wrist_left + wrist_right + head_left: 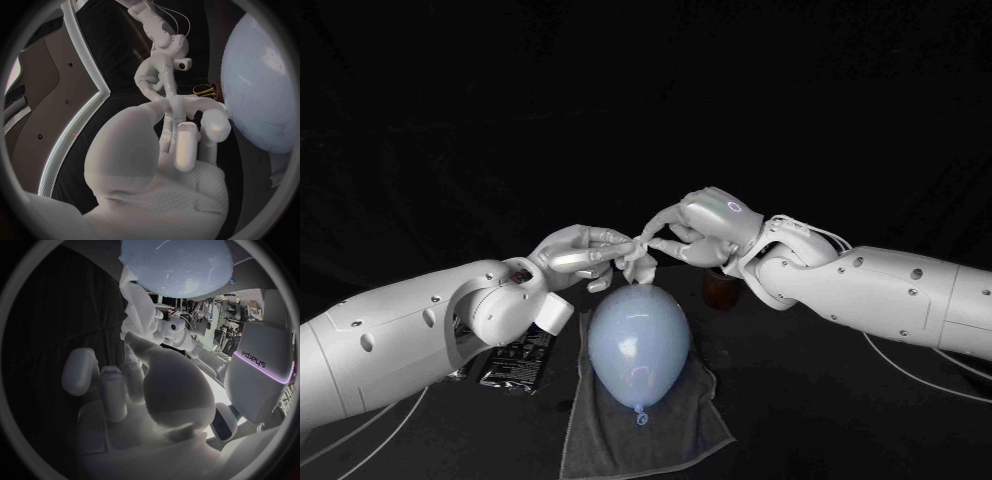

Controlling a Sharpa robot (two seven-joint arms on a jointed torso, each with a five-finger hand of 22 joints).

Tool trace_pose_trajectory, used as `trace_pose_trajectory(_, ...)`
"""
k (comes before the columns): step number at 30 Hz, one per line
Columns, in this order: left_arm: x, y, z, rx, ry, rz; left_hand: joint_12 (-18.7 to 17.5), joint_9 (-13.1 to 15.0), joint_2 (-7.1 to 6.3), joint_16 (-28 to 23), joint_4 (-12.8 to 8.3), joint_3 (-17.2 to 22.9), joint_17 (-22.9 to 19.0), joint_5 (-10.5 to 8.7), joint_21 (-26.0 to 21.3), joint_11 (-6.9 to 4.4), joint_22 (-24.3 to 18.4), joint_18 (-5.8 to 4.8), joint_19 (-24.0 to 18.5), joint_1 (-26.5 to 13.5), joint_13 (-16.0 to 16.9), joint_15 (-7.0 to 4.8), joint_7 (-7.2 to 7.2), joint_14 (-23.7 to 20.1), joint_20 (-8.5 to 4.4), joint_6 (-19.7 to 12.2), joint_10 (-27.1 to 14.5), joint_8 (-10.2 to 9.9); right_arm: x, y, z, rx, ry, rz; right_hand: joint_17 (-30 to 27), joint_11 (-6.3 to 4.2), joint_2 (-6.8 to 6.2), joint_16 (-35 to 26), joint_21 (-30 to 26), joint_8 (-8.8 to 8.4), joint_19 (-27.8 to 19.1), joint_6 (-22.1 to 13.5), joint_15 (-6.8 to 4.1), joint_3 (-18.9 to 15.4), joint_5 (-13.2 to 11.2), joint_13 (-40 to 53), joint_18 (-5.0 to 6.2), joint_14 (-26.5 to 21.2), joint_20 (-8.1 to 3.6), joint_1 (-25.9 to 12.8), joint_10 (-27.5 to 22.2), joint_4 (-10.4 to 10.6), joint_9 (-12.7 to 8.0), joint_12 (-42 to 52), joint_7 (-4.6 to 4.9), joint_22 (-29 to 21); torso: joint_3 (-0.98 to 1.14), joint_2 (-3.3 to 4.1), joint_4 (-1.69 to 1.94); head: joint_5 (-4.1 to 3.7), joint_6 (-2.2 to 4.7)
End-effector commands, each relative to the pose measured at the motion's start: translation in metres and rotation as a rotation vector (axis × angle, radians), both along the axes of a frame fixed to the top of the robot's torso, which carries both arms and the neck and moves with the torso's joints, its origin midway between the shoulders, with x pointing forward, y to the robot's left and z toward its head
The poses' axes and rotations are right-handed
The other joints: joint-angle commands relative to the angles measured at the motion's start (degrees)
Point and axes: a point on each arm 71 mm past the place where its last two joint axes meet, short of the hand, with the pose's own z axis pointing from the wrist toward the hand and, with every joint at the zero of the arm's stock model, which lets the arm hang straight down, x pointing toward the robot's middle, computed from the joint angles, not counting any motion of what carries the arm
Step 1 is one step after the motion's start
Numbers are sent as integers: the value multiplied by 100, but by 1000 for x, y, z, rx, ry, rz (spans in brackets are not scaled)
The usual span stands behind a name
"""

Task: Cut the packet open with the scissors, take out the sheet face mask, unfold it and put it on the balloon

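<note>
A pale blue balloon lies on a grey towel, knot toward me. Over its far end my left hand and right hand meet fingertip to fingertip, both pinching a small, folded white sheet mask that hangs just above the balloon. In the left wrist view the mask is a narrow white strip running from my left hand to my right hand, beside the balloon. The right wrist view has my right hand with curled fingers under the balloon.
The black packet lies on the table left of the towel, partly under my left forearm. The scissors, with yellowish handles, stand in a reddish-brown cup just right of the balloon's far end, below my right wrist.
</note>
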Motion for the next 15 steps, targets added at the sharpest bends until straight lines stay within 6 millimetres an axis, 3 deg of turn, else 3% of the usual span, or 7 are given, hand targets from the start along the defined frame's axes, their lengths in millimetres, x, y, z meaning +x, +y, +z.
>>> trace_pose_trajectory(1, -1, -2, 1, -9, -1, -17, 26, 411, 44, 29, -11, 19, 263, 26, 18, -36, 4, -82, 33, -3, 5, 8, -10, 50, 2, -17, 57, 28, -1, 2, 0, -10, -5, 6, 1508, -7, 57, 20, 45, 44, 42, 49, -55, -16, -35, 822, -84, 596, -6, 17, 55, 45, 18, 40, -14, 849, 2, 1, -1, 1, -7)
trace_pose_trajectory(8, 0, 1, 1, -2, -4, -7, 33, 414, 42, 30, -16, 23, 261, 26, 20, -36, 4, -82, 32, -10, 9, 7, -11, 50, 1, -17, 57, 31, -3, -1, 0, -10, -8, 4, 1508, -81, 189, 20, 147, 202, 119, 15, -117, -127, -33, 889, -106, 596, -57, -6, 139, 270, 134, 116, -103, 877, 1, 1, -2, -3, -8)
trace_pose_trajectory(15, 2, 3, 0, 34, -36, 3, 37, 415, 32, 33, -10, 14, 261, 25, 18, -30, -5, -80, 23, -48, 14, 10, -8, 52, -1, -39, 39, 26, -5, -2, -1, -18, -1, 0, 1508, -106, 316, 20, 159, 284, 142, -69, -142, -155, -33, 900, -114, 596, -87, -64, 155, 499, 199, 124, -130, 881, 3, 2, -2, -3, -14)
